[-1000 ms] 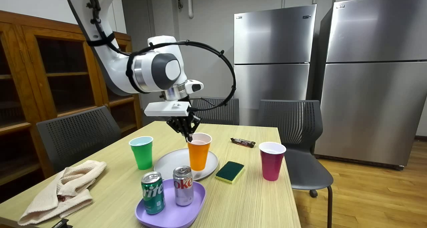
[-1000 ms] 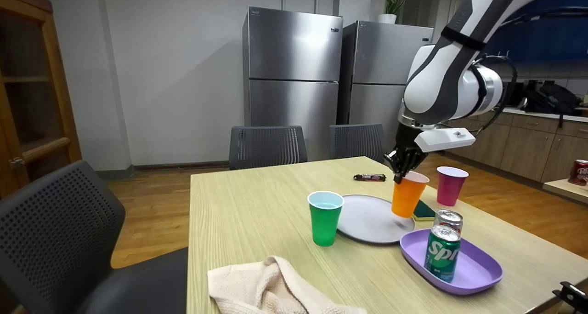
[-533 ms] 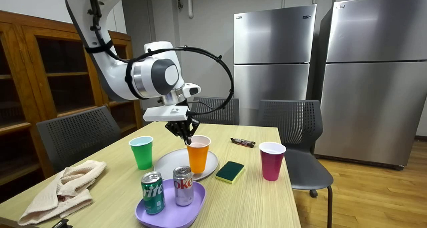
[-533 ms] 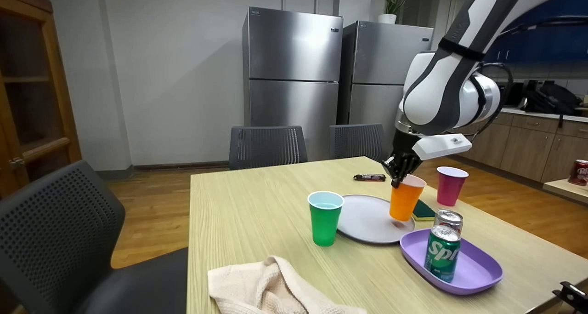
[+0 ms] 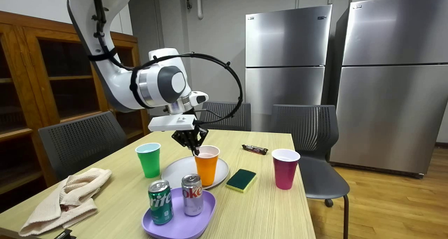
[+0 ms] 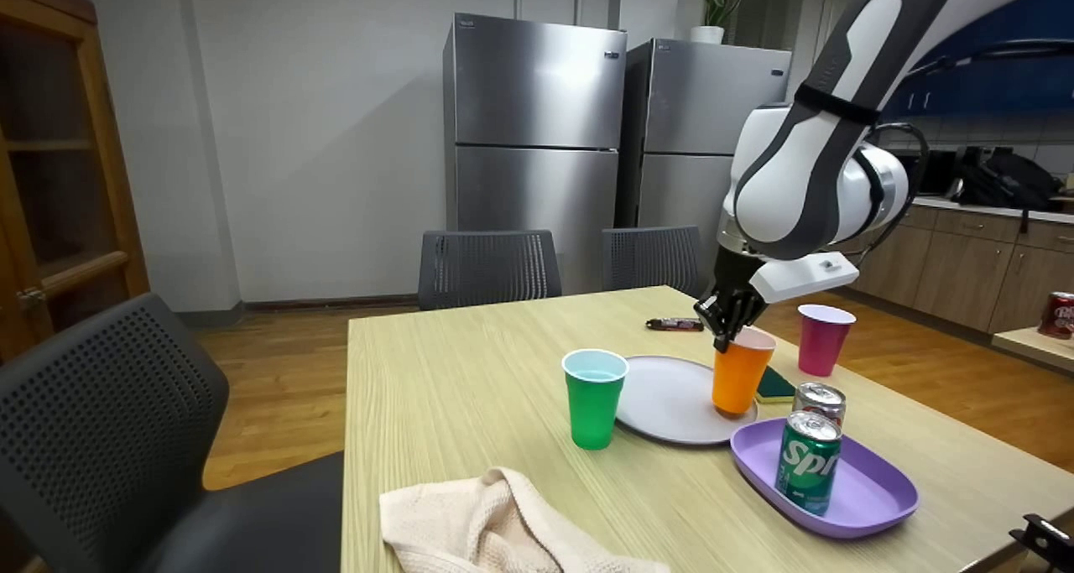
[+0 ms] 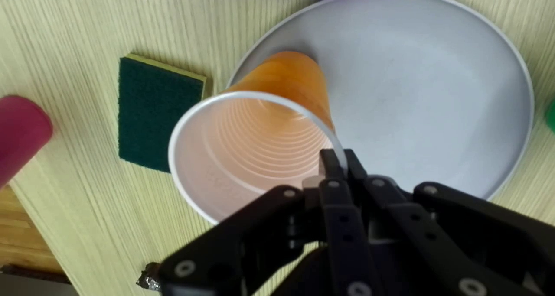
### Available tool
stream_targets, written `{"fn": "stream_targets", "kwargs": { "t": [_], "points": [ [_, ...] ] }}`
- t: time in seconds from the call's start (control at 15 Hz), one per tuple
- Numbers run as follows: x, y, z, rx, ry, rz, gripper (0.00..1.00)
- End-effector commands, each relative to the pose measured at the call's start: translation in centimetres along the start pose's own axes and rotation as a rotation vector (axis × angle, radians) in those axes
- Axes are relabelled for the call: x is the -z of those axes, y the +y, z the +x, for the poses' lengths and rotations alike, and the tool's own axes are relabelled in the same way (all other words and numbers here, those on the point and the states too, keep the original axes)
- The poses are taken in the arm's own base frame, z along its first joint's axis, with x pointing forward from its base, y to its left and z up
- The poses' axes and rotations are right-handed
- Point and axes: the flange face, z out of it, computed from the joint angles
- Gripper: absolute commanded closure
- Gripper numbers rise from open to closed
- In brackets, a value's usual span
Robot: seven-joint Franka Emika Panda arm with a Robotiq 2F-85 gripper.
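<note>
Exterior view: gripper (image 5: 196, 152) almost closed, pinching rim of orange cup (image 5: 206, 169). Orange cup right below gripper, over gray plate (image 5: 177, 171); cannot tell if bottom touches gray plate. Purple tray (image 5: 180, 227) with green can (image 5: 161, 207) and silver can (image 5: 192, 200) lower than gripper, in front.

Exterior view: green cup (image 6: 594, 409) and wrapped bar (image 6: 674, 325) left of gripper, pink cup (image 6: 825, 342) right.

Wrist view: rim of orange cup caught between fingers (image 7: 331, 162), one inside, one outside. Green sponge (image 7: 156, 109) left of fingers, most of gray plate right, purple tray past tips.
</note>
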Motion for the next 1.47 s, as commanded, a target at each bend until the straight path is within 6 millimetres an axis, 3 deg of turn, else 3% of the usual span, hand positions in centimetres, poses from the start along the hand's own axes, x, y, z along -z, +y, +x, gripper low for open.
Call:
{"fn": "stream_targets", "kwargs": {
  "t": [0.0, 0.2, 0.67, 0.93, 1.4],
  "points": [
    [0.2, -0.2, 0.3, -0.006, 0.007, -0.015, 0.70],
    [1.1, 0.2, 0.5, -0.006, 0.019, -0.011, 0.56],
    [3.7, 1.7, 1.3, -0.036, 0.049, 0.010, 0.02],
    [5.3, 4.9, 2.5, -0.103, 0.066, -0.001, 0.00],
    [5.6, 11.4, 3.6, -0.237, 0.070, -0.031, 0.00]
  ]
}}
